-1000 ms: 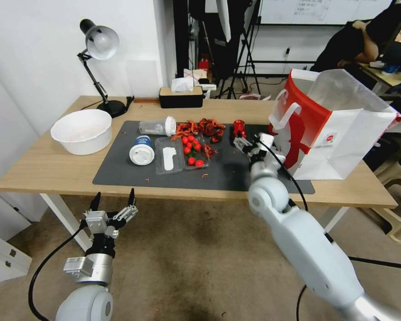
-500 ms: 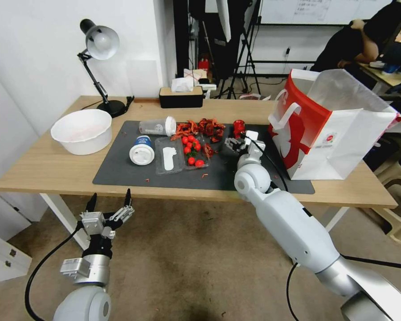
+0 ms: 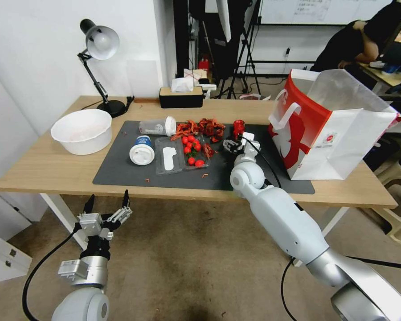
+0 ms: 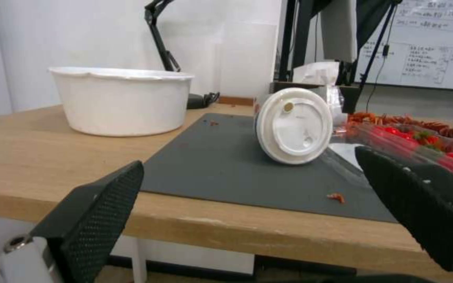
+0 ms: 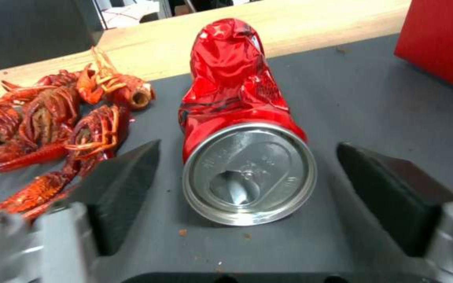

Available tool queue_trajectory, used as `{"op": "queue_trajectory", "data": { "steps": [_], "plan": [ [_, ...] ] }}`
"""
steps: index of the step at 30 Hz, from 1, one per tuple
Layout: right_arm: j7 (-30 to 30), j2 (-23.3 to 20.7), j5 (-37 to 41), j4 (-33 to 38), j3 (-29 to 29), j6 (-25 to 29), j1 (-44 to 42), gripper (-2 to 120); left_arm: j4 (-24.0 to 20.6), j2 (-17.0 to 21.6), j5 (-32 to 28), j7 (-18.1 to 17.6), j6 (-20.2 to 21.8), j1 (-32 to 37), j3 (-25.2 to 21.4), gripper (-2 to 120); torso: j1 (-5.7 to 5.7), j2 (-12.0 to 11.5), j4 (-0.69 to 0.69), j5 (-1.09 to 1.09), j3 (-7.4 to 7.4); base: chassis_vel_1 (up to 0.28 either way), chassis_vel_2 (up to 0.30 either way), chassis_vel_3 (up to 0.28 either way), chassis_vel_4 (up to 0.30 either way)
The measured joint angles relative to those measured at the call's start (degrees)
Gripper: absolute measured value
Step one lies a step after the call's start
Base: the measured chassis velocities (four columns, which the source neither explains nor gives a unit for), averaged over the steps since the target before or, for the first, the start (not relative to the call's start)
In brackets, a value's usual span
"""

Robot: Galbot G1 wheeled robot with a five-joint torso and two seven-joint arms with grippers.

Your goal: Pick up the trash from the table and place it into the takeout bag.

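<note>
A crushed red can (image 5: 237, 78) lies on the dark mat (image 5: 373, 102), its open top facing my right gripper (image 5: 247, 146). The gripper is open, one finger on each side of the can's top end, not touching it. In the head view the right gripper (image 3: 233, 145) sits just in front of the red can (image 3: 239, 128), left of the takeout bag (image 3: 325, 129). Red shells (image 3: 205, 128), a clear tray (image 3: 169, 159) with small tomatoes, two white-lidded cups (image 3: 142, 152) and a white bowl (image 3: 81, 130) lie on the table (image 3: 44, 169). My left gripper (image 3: 107, 207) hangs open in front of the table's front edge.
A desk lamp (image 3: 100, 44) and a black tissue box (image 3: 181, 97) stand at the table's back. Small red crumbs (image 4: 336, 197) dot the mat near the front edge. The takeout bag's red wall (image 5: 441, 39) stands close beside the can.
My right arm has swung left and lower, bringing its open gripper in line with the can. The left gripper has shifted slightly at the same height.
</note>
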Motion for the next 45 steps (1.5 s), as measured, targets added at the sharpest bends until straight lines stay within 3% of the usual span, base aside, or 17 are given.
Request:
{"op": "queue_trajectory", "data": {
  "steps": [7,17,21,24,25,28,30,33,36,38,40,45],
  "plan": [
    [-0.34,1.06,0.03,-2.92,0.11,0.45,1.19,54,0.25,0.01,0.0,0.0,-0.42,0.16,-0.03,100,0.0,0.0,0.0,0.0,0.0,0.0,0.0,0.0,0.0],
    [-1.05,0.36,-0.39,0.02,1.17,2.03,-0.48,51,0.45,0.07,0.1,0.01,-0.6,0.2,-0.13,100,0.0,0.01,0.0,0.01,0.0,0.0,0.0,0.0,0.0],
    [-5.99,-1.23,-0.42,4.23,2.49,6.94,-1.71,51,0.46,0.01,0.25,0.01,-0.6,0.2,-0.02,100,0.0,0.01,0.0,0.01,0.0,0.0,0.0,0.0,0.0],
    [-14.05,-3.47,0.47,10.11,4.92,13.57,-2.84,51,0.46,0.01,0.37,0.01,-0.61,0.22,0.02,100,0.0,0.01,0.01,0.01,0.0,0.0,0.0,0.0,0.0],
    [-14.05,-3.47,0.47,10.11,4.92,13.57,-2.84,51,0.46,0.01,0.37,0.01,-0.61,0.22,0.02,100,0.0,0.01,0.01,0.01,0.0,0.0,0.0,0.0,0.0],
    [-21.43,-6.44,2.62,17.38,9.43,17.07,-3.56,51,0.44,-0.03,0.74,0.03,-0.62,0.26,0.09,100,0.0,0.01,0.0,0.02,0.0,0.0,0.0,0.0,0.0],
    [-22.37,-7.39,2.83,19.5,11.39,17.12,-3.57,51,0.43,-0.04,0.82,0.03,-0.61,0.29,0.12,100,0.0,0.01,0.01,0.0,-0.01,0.0,0.0,0.0,0.0],
    [-21.92,-9.26,2.17,23.18,15.51,15.29,-3.56,51,0.31,-0.09,0.99,0.04,-0.61,0.31,0.22,100,0.0,0.01,0.01,0.02,0.0,0.0,0.0,0.0,0.0],
    [-15.27,-12.83,-1.42,27.61,20.43,7.07,-3.12,51,0.18,-0.12,1.23,0.06,-0.61,0.31,0.39,100,0.0,0.01,-0.01,0.02,0.0,0.0,0.0,0.0,0.0],
    [-14.52,-13.2,-1.61,27.95,20.83,6.24,-3.05,51,0.18,-0.12,1.25,0.06,-0.61,0.31,0.4,100,0.0,0.01,-0.01,0.02,-0.01,0.0,0.0,0.0,0.0],
    [-9.63,-16.07,-2.37,29.55,23.92,0.67,-2.75,51,0.12,-0.16,1.49,0.06,-0.61,0.33,0.68,100,0.0,0.01,-0.01,0.01,0.0,0.0,0.0,0.0,0.0],
    [-4.55,-18.33,-1.93,30.19,25.76,-4.71,-2.7,51,0.05,-0.3,1.84,0.07,-0.61,0.36,1.19,100,0.0,0.01,-0.02,0.01,0.0,0.0,0.0,0.0,0.0]
  ]
}}
